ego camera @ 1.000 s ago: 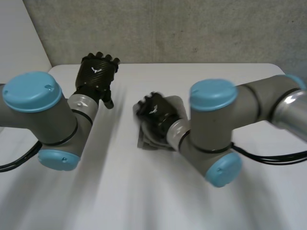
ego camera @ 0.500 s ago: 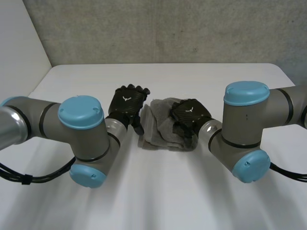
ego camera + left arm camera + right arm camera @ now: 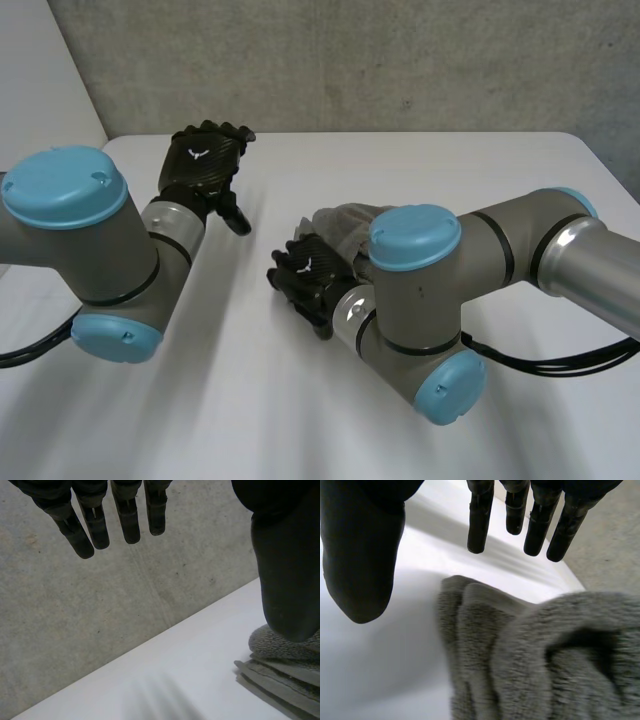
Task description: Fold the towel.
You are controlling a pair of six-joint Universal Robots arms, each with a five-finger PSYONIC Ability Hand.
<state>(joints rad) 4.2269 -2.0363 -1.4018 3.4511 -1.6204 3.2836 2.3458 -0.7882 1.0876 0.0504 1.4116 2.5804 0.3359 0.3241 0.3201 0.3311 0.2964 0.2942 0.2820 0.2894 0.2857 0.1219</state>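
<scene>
The white table [image 3: 250,400] spreads under me. My left arm [image 3: 90,240] reaches toward its far left corner, and my right arm [image 3: 480,270] bends across the middle. The grey towel [image 3: 345,222] lies near the middle of the table, partly hidden behind my right arm's elbow cap in the head view. From my left wrist its near edge reads as several flat layers stacked on one another with a rounded lump on top. From my right wrist I see soft rolls and a puffed, hollow fold and not a flat face. My left hand [image 3: 205,160] hangs over bare table well apart from the towel, its fingers [image 3: 90,525] straight and spread and its thumb [image 3: 285,580] out to the side, with nothing in it. My right hand [image 3: 305,278] is just beside the towel's edge, palm toward it. Its fingers [image 3: 480,520] are straight, its thumb [image 3: 360,565] is wide of them, and it holds nothing either. I judge the folding mostly done, since the cloth is gathered into a compact, layered bundle. What looks left is to press the bulging top flat and square the edges, unless one more fold is wanted.
</scene>
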